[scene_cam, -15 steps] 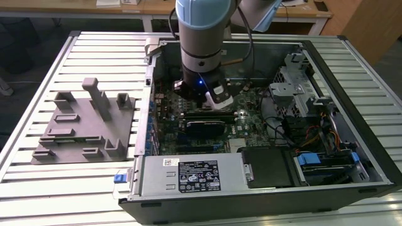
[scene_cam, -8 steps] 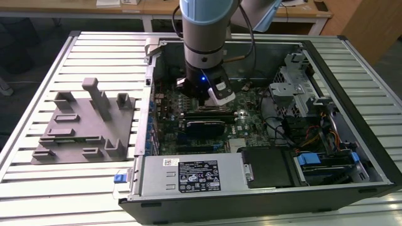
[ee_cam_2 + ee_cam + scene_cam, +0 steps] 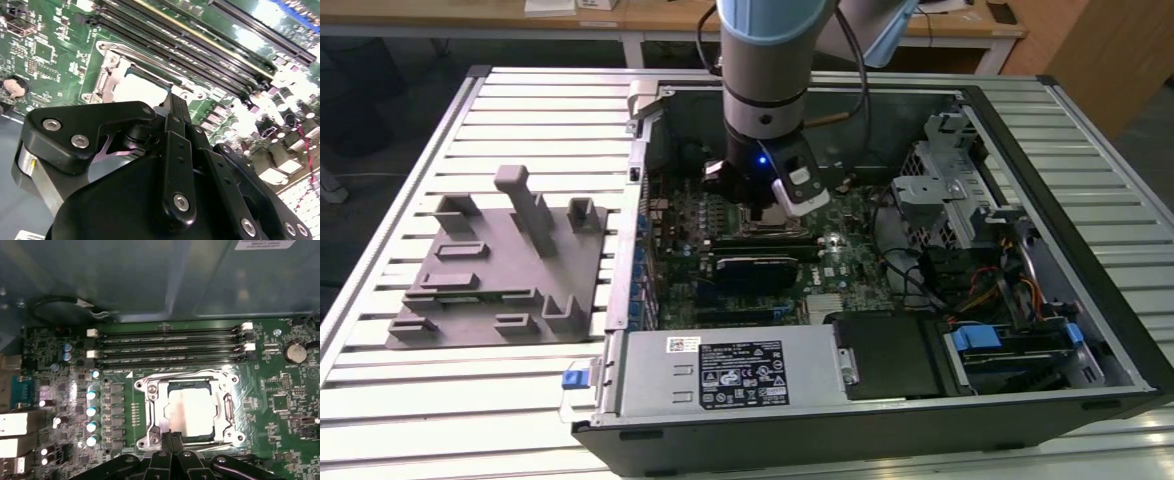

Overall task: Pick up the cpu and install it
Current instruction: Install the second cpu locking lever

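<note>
The cpu (image 3: 190,411), a pale silvery square chip, lies flat inside the metal-framed socket (image 3: 151,410) on the green motherboard; in the second wrist view the cpu (image 3: 141,90) shows as a bright patch within the frame. My gripper (image 3: 172,435) hovers just above the socket's edge, beside the chip, its two black fingers pressed together and shut with nothing between them. From the second wrist view the gripper (image 3: 176,102) points down at the socket frame. In the exterior view the gripper (image 3: 769,208) is inside the open computer case, over the board's middle.
Memory slots (image 3: 167,346) run alongside the socket. A gray slotted fixture (image 3: 500,262) sits on the table at the exterior view's left. The case (image 3: 1014,130) also holds a power supply (image 3: 720,368), drive cages (image 3: 947,190) and cables.
</note>
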Controlling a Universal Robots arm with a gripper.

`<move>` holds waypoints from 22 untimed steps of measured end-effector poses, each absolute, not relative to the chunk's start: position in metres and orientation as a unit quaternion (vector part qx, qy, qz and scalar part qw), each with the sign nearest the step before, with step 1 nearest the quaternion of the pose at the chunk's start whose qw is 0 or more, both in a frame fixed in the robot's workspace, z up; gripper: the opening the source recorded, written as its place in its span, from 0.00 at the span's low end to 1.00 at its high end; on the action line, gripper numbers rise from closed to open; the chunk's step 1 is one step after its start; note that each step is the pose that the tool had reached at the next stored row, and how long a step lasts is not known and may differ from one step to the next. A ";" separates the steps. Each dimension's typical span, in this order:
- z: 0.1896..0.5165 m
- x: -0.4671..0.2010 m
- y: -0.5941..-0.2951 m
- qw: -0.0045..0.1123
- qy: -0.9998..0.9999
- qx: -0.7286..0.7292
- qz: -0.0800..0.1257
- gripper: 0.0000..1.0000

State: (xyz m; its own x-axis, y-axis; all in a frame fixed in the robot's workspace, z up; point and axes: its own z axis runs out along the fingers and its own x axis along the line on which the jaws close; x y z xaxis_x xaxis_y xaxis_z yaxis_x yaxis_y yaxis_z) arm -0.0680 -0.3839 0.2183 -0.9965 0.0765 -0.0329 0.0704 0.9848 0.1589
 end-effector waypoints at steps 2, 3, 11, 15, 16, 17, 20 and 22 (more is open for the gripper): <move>0.218 -0.065 -0.382 0.020 0.996 0.038 0.077 0.11; 0.218 -0.064 -0.381 0.020 0.996 0.038 0.076 0.11; 0.218 -0.052 -0.374 0.020 0.997 0.043 0.068 0.11; 0.218 -0.048 -0.370 0.021 0.997 0.044 0.065 0.11; 0.218 -0.047 -0.368 0.021 0.997 0.045 0.064 0.11; 0.218 -0.047 -0.365 0.021 0.997 0.045 0.064 0.11; 0.218 -0.046 -0.361 0.021 0.997 0.045 0.063 0.11; 0.218 -0.046 -0.360 0.021 0.997 0.045 0.062 0.11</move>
State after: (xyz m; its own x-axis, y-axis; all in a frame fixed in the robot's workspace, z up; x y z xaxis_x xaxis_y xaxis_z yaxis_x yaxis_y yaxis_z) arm -0.0455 -0.3604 0.2183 -0.9951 0.0927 -0.0358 0.0875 0.9883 0.1251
